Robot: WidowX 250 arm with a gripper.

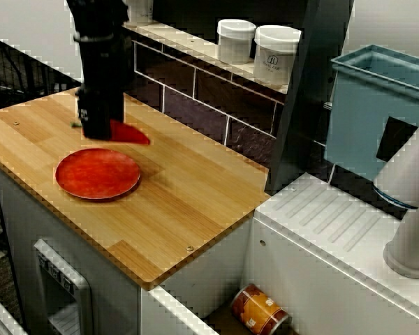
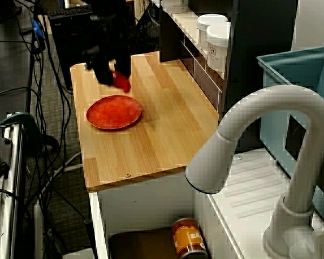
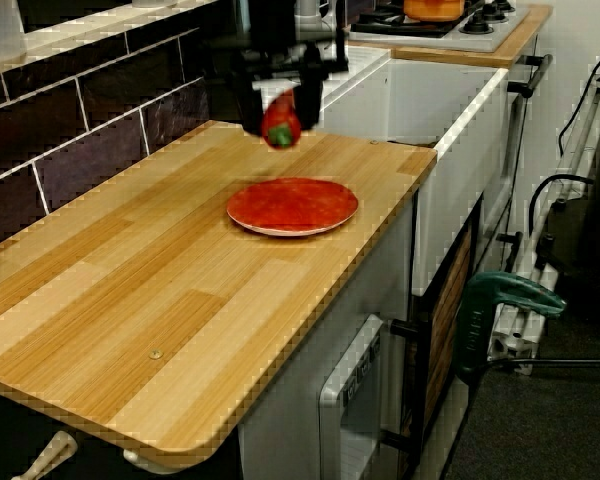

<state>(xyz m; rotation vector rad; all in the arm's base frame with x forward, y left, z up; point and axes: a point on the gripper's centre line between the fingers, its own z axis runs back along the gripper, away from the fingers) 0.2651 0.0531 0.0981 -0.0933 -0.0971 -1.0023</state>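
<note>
We are pinching the small red green-stemmed toy pepper in our black gripper up by the round red plate, probably risking it slipping from this shallow hold onto the wooden countertop.

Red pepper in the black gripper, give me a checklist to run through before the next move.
1. Black gripper shut on the red pepper with green stem: ok.
2. Pepper lifted off the light wooden countertop: ok.
3. Round red plate lying flat on the countertop: ok.
4. Plate bare, nothing in it: ok.
5. Pepper directly above the plate: cannot tell, the views disagree.
</note>
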